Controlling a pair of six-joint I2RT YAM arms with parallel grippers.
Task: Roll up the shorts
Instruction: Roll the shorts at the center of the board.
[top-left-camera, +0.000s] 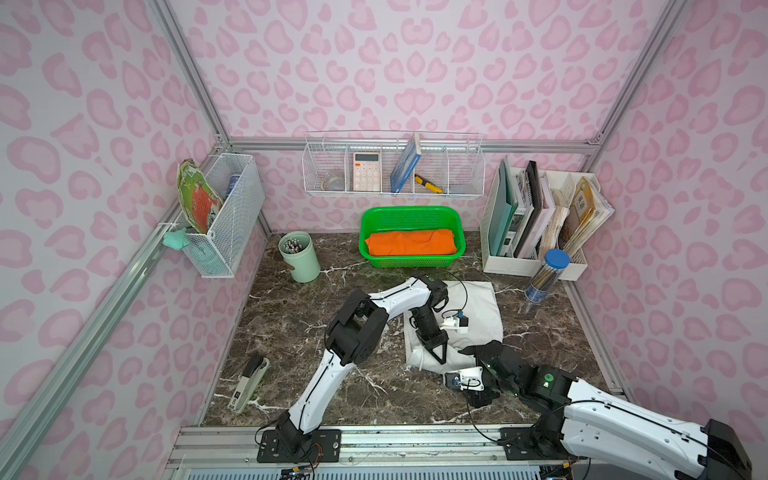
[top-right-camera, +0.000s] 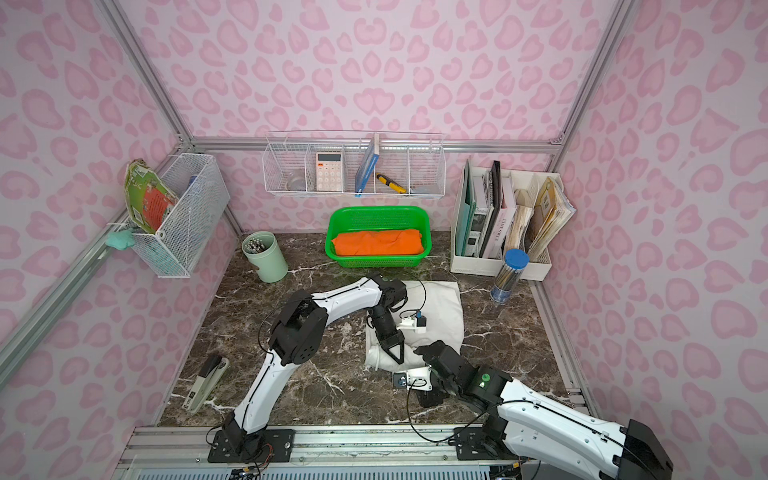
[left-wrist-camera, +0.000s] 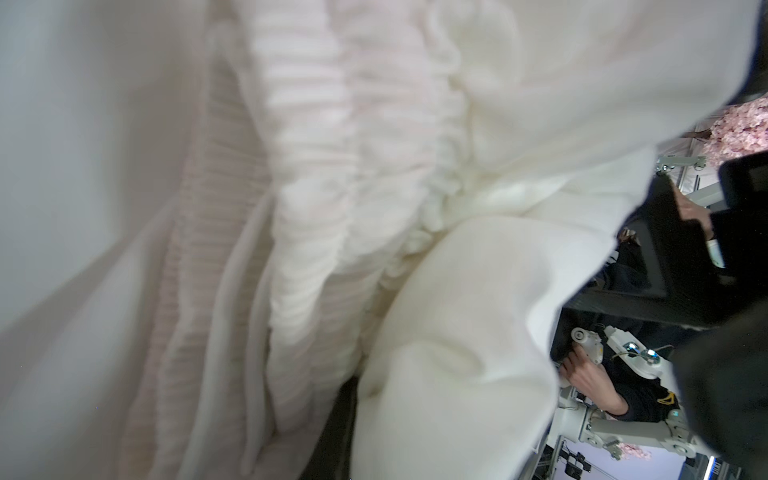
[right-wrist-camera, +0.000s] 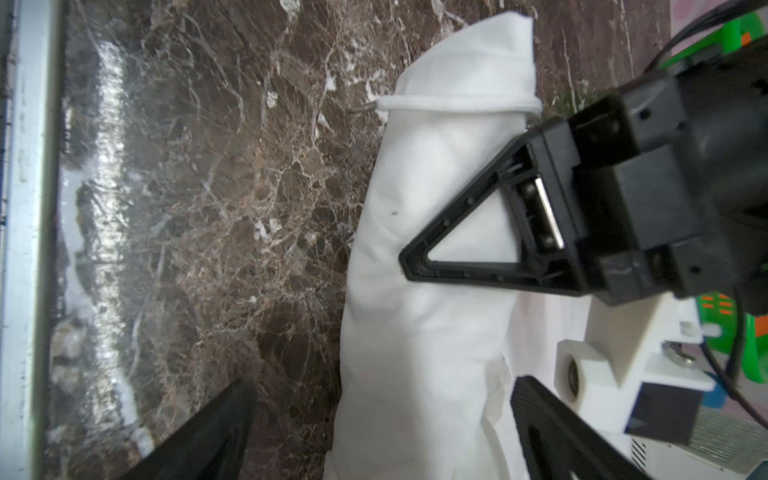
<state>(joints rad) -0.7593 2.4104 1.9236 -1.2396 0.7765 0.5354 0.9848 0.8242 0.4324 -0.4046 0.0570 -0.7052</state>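
Note:
The white shorts lie on the marble table, their near edge rolled into a thick tube. A thin white drawstring crosses one end of the roll. My left gripper points down onto the roll and is shut on its fabric. In the left wrist view the gathered waistband and bunched cloth hide the jaws. My right gripper is open at the roll's right end, one finger on each side of it and neither touching it.
A green basket holding an orange cloth stands just behind the shorts. A mint pen cup is at the back left and a stapler at the front left. A file organiser and a blue-capped tube stand on the right.

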